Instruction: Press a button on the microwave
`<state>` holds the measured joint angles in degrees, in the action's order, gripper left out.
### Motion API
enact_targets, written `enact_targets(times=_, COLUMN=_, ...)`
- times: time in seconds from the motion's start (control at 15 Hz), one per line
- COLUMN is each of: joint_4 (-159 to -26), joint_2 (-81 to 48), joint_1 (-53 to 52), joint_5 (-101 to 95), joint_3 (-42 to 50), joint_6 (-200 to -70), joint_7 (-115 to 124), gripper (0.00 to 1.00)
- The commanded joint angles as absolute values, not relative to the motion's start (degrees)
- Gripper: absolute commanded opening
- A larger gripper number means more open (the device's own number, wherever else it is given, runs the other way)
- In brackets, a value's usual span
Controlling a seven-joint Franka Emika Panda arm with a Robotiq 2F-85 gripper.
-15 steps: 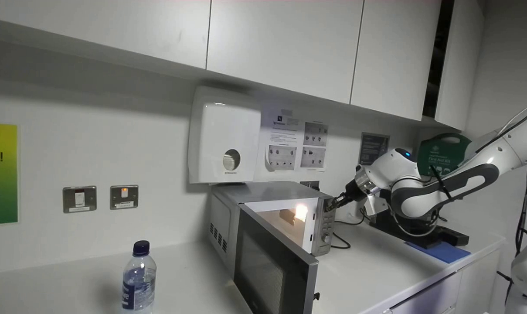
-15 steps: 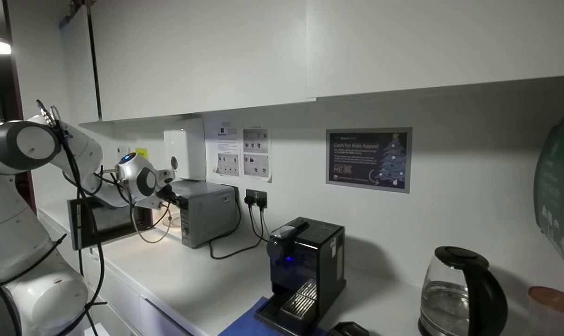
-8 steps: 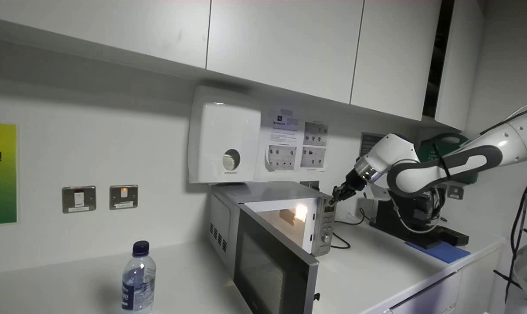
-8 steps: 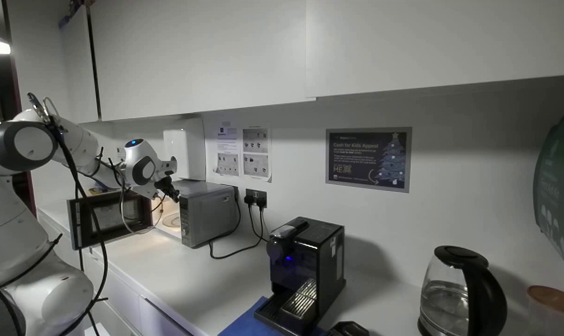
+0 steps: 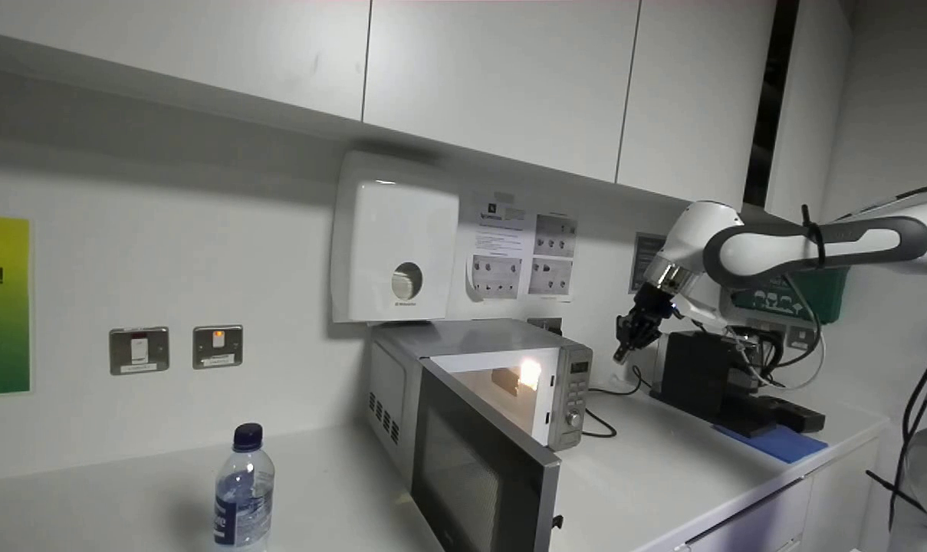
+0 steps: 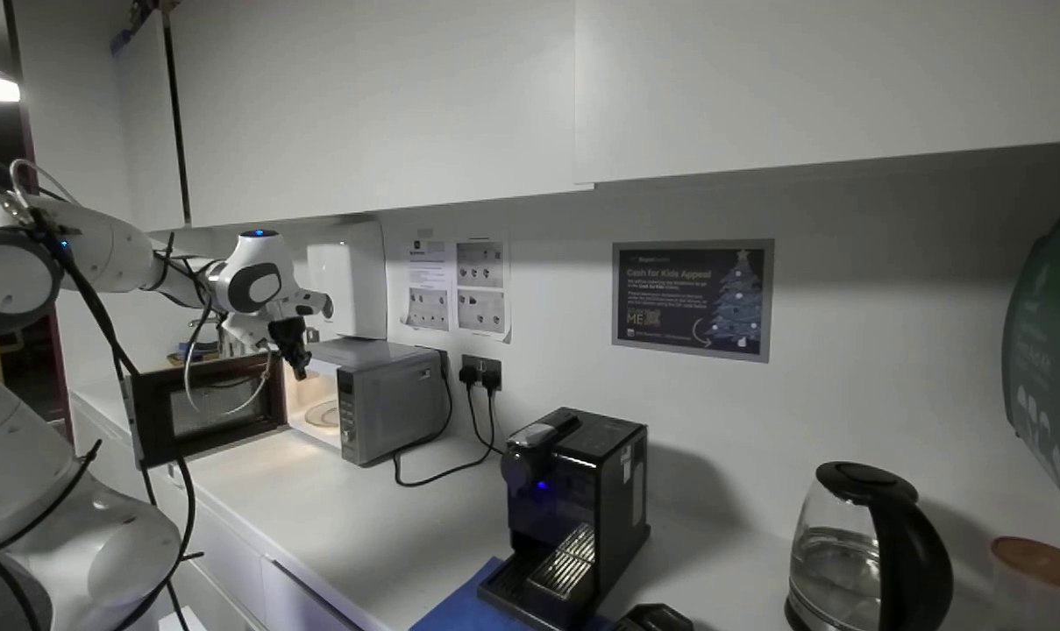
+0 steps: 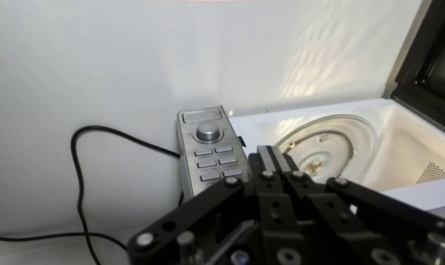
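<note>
The silver-grey microwave (image 5: pixel 471 334) stands on the counter with its door (image 5: pixel 475 468) wide open and its inside lit; it also shows in an exterior view (image 6: pixel 398 403). Its narrow control panel (image 5: pixel 572 399) has a small dark display, a round knob (image 7: pixel 207 131) and several buttons (image 7: pixel 206 163). My gripper (image 5: pixel 621 354) is shut and empty, in the air in front of the panel and apart from it, pointing down. In the wrist view my gripper (image 7: pixel 270 149) has its fingertips together, just right of the buttons and over the open cavity. The panel's upper end is hidden behind the gripper there.
A black coffee machine (image 6: pixel 573 508) on a blue mat and a glass kettle (image 6: pixel 871 543) stand along the counter. A water bottle (image 5: pixel 244 491) stands on the microwave's far side. A black cable (image 7: pixel 80 176) runs beside the panel. Cupboards (image 5: pixel 501 84) hang above.
My gripper has drawn back from the upper part of the control panel and tilted downward. The display now shows uncovered. The microwave and its open door have not moved.
</note>
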<state>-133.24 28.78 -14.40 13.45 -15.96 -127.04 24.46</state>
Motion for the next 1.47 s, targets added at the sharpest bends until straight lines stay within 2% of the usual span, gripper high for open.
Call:
enact_targets(times=0.0, joint_4=-132.63, joint_2=32.83, joint_1=-14.09, joint_5=15.65, joint_3=-14.77, joint_6=-118.58, joint_7=24.37, gripper=0.0)
enact_targets(times=0.93, joint_4=-134.27, joint_2=42.59, joint_1=-12.71, joint_5=15.05, joint_3=-15.08, joint_6=-102.7, joint_7=23.22, gripper=0.0)
enact_targets(times=1.0, joint_4=-134.35, joint_2=43.27, joint_1=-12.68, joint_5=14.97, joint_3=-15.12, joint_6=-101.74, joint_7=22.98, gripper=0.16)
enact_targets(times=1.07, joint_4=-134.48, joint_2=43.84, joint_1=-12.57, joint_5=14.98, joint_3=-15.16, joint_6=-100.83, joint_7=22.82, gripper=0.27)
enact_targets(times=1.4, joint_4=-134.94, joint_2=46.07, joint_1=-12.17, joint_5=15.42, joint_3=-15.0, joint_6=-99.07, joint_7=21.92, gripper=0.63)
